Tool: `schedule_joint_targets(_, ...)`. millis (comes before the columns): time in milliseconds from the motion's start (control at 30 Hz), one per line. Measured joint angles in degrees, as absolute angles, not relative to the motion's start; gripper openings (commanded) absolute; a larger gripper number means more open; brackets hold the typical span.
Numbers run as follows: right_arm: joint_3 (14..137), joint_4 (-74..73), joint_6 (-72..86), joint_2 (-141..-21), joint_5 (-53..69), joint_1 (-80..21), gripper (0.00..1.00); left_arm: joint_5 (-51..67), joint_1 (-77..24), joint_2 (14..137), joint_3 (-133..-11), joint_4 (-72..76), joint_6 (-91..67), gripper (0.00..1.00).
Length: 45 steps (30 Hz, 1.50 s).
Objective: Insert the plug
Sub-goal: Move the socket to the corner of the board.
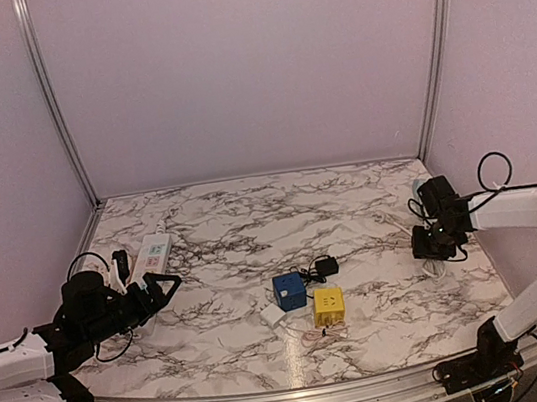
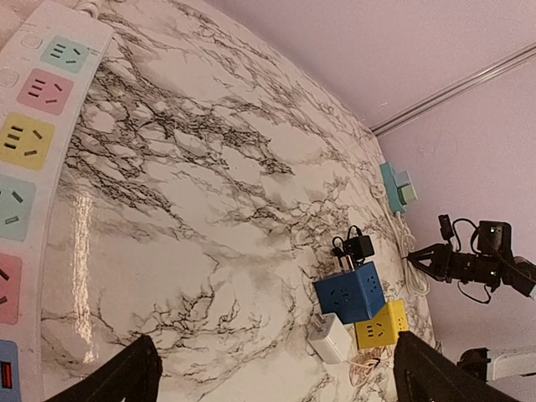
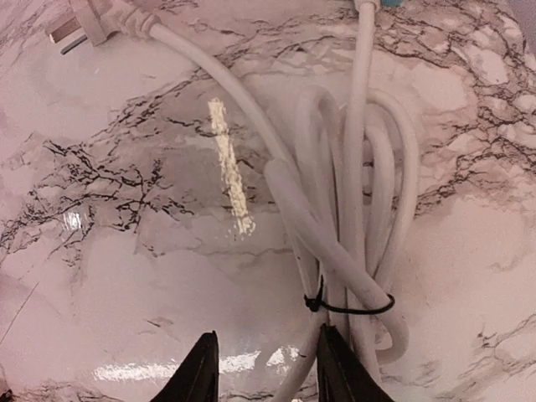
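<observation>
A white plug [image 3: 79, 23] lies on the marble at the end of a coiled white cable [image 3: 352, 209] tied with a black zip tie [image 3: 347, 308]. My right gripper [image 3: 268, 373] hovers low over the near end of that coil. Its jaws stand narrowly apart, and one cable strand runs between them close to the right finger [image 3: 335, 368]. In the top view my right gripper [image 1: 425, 243] is at the table's right side. My left gripper [image 1: 165, 285] is wide open and holds nothing, beside a white power strip [image 1: 152, 254] with coloured sockets [image 2: 25, 167].
Mid-table sit a blue socket cube [image 1: 288, 290], a yellow socket cube [image 1: 328, 305], a white adapter [image 1: 273, 316] and a small black plug [image 1: 327, 267] with thin wire. A teal socket block [image 2: 394, 186] lies at the far right, where the white cable leads.
</observation>
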<state>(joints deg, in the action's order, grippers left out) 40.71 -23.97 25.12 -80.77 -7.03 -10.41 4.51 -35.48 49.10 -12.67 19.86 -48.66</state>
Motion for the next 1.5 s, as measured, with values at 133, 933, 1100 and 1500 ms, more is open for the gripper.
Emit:
schedule_joint_targets(133,40.8,-25.1,25.2,-80.7,-8.8,-10.3,0.34,4.5,-35.5,49.0,-12.6,19.9,-48.7,0.99)
schedule_joint_targets(933,49.2,-34.4,28.1,-92.3,-24.7,-11.4,0.00,5.0,-35.5,49.6,-12.6,20.9,-48.9,0.99)
schedule_joint_targets(1100,53.4,-39.2,31.0,-97.3,-29.8,-12.4,0.00,5.0,-35.5,49.6,-12.6,20.9,-48.9,0.99)
schedule_joint_targets(1500,54.7,-42.6,33.4,-100.2,-38.9,-9.4,0.00,5.0,-35.5,49.7,-12.7,20.8,-48.5,0.99)
